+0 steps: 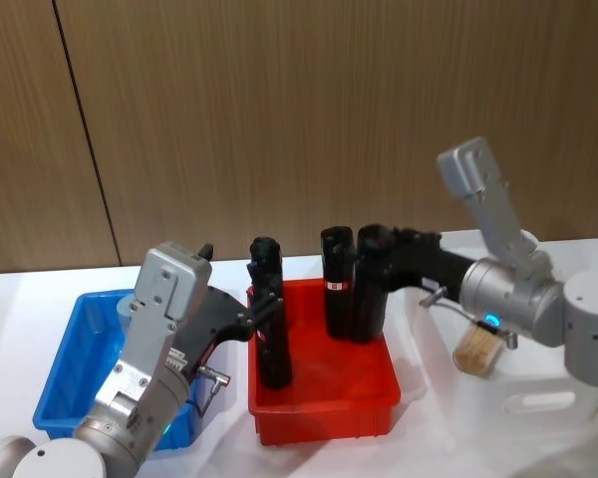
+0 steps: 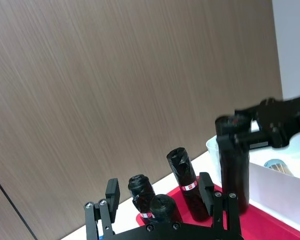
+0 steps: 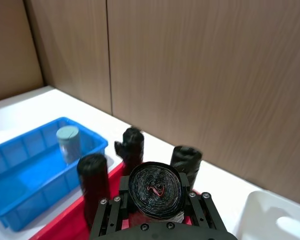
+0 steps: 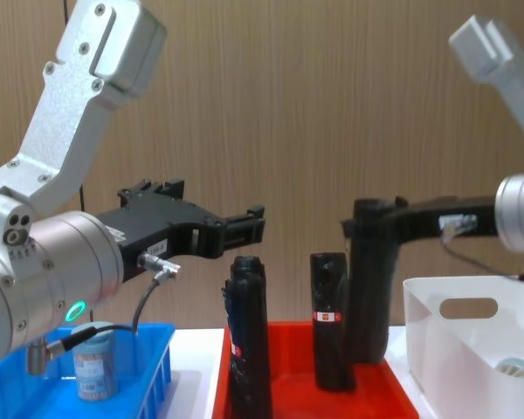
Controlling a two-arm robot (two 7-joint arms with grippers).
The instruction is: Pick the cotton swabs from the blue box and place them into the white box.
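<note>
swab tub (image 1: 132,304) upright in blue box (image 1: 70,373) | my left gripper (image 4: 244,227) nearer, released, above and red-bin-side of it | right gripper (image 4: 367,218) clenched on black cylinder (image 4: 367,288)

Even, soft indoor light from overhead, no hard shadows. Wood panel wall (image 1: 279,119) is evenly lit with no glare. Faint sheen on the left arm's silver housing (image 4: 96,35). White box (image 4: 472,349) reads bright, nearly blown out in the head view. Black cylinders (image 3: 155,187) lose detail in the dark; the nearest one is sharp in the right wrist view.
</note>
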